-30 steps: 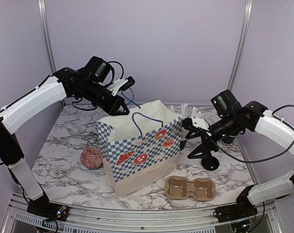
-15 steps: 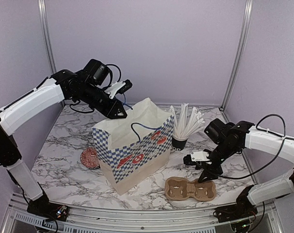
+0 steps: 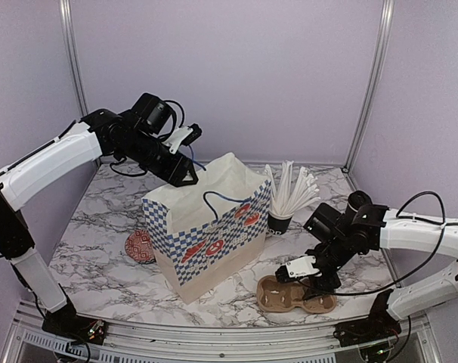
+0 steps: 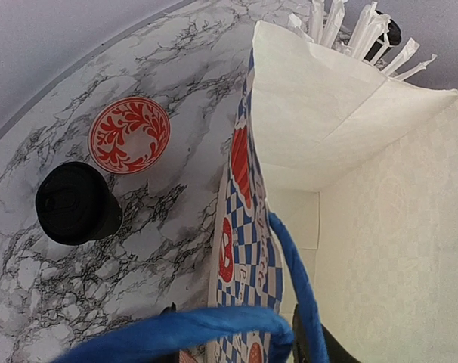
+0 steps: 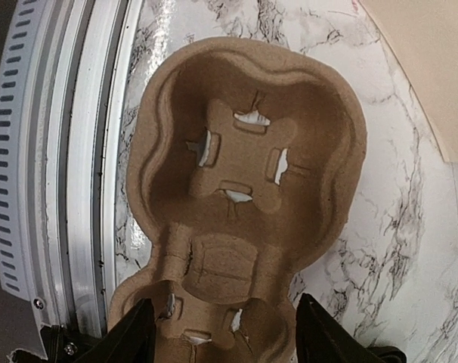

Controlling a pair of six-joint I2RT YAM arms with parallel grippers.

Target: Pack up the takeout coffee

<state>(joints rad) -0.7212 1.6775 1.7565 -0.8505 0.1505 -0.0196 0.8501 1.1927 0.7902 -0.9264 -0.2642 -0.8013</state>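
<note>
L hand [image 3: 190, 175] above bag [image 3: 214, 234]; cups [image 4: 78, 203] upright

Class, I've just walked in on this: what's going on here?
The left gripper hovers over the blue-checked paper bag, jaws apart around its blue rope handle. The right gripper straddles one end of the brown pulp two-hole carrier tray; whether it grips is unclear. Two black lidded paper cups stand on the marble table, unpacked.

The white marble table [image 3: 100, 265] holds 1 blue checked paper bag [image 3: 214, 242], 2 round red discs [image 3: 140, 246], 2 black cups with lids, 1 cup of white sticks [image 3: 280, 221] and 1 brown tray [image 3: 278, 295].
</note>
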